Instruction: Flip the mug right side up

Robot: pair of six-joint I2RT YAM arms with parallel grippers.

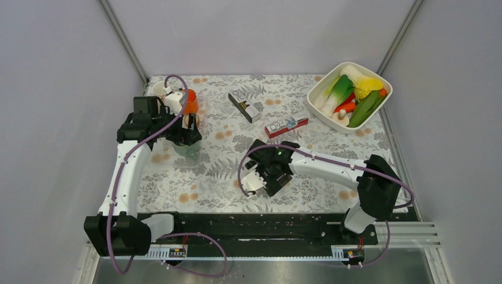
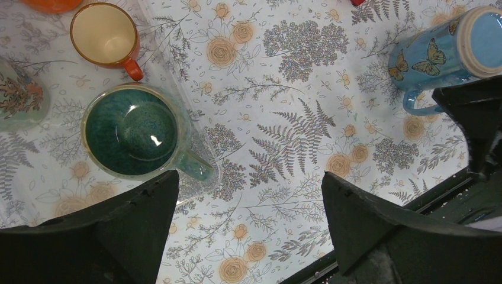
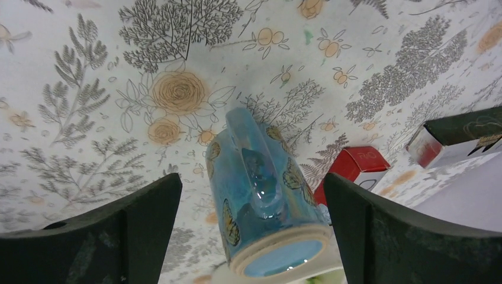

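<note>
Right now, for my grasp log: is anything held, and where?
Nothing held. Right gripper open around the blue butterfly mug, not clamping it; left gripper open, empty.

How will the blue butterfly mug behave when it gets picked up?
The blue butterfly mug looks glazed and glossy, so it is probably slippery in a grip. It appears ceramic: likely rigid, fairly heavy, and breakable if dropped. Its handle should limit rolling.

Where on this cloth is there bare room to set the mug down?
Bare cloth runs between the green mug and the blue butterfly mug, and between the red box, the vegetable bowl and the right arm. Crowded: the back-left corner, around the orange mug.
</note>
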